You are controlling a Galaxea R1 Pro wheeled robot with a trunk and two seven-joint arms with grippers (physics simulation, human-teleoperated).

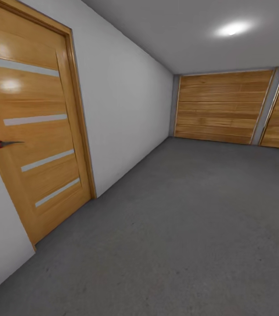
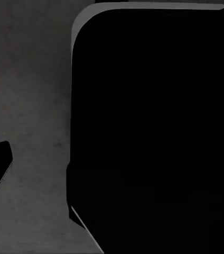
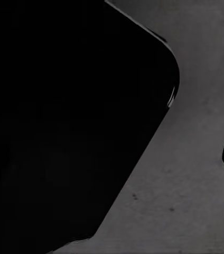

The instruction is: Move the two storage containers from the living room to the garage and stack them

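A dark grey speckled concrete floor (image 1: 192,228) beside a light wooden slatted door (image 1: 34,131) is seen; end effector states cannot be told.

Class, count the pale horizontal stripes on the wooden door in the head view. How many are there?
4. All run across the door on the left wall: one near its top, one above the handle, and two below it.

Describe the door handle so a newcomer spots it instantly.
Start at the white wall on the left of the head view, where a wooden door with four pale horizontal strips is set. The handle is a dark lever on its left edge, with a reddish round base.
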